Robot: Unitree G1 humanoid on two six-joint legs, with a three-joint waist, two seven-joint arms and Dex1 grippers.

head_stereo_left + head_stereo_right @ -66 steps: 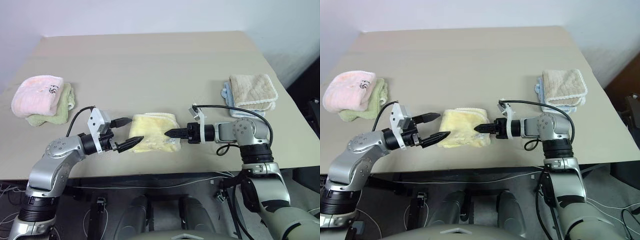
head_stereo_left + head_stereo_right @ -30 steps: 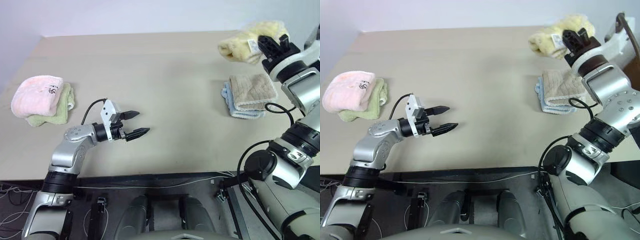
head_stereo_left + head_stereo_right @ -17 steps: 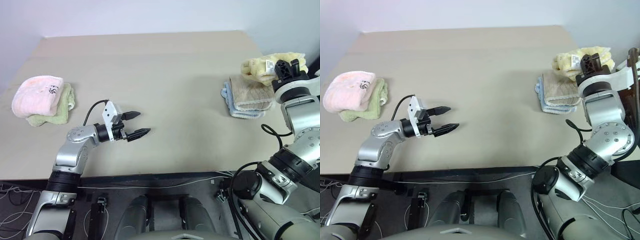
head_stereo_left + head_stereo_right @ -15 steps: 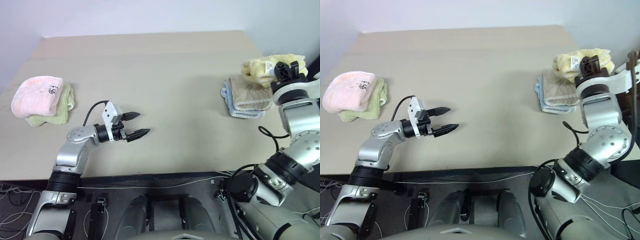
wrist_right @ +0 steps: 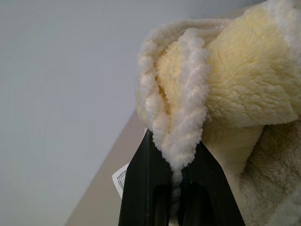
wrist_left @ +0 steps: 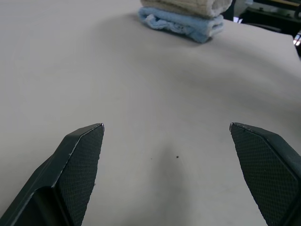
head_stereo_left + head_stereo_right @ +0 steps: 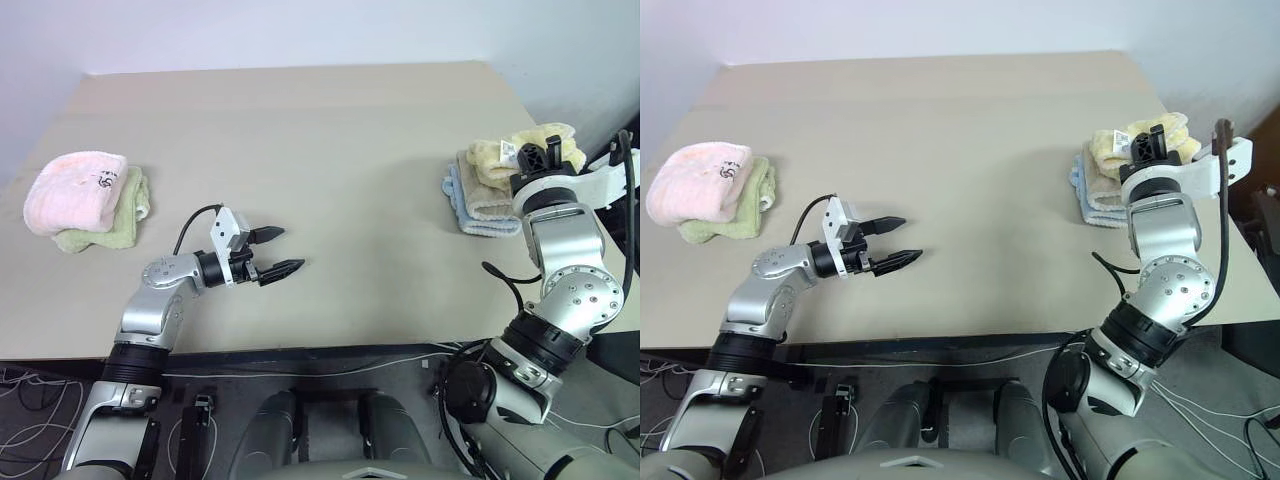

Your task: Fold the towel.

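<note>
Lowered onto the beige towel (image 7: 487, 196), the towel (image 7: 530, 147) is pinched by the right claw (image 7: 549, 158); left claw (image 7: 281, 252) gapes.

The towel (image 7: 520, 157) sits atop the right-hand stack (image 7: 478, 205); another stack (image 7: 85, 200) lies far left on the table (image 7: 330, 150).

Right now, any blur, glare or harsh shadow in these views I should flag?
Left eye view: even, soft light, faint shadow under the left gripper, no glare on the table. Left wrist view: fingers sharp, blue towel at the far edge slightly soft. Right wrist view: the towel so close its pile blurs toward the edges; wall behind is featureless.
</note>
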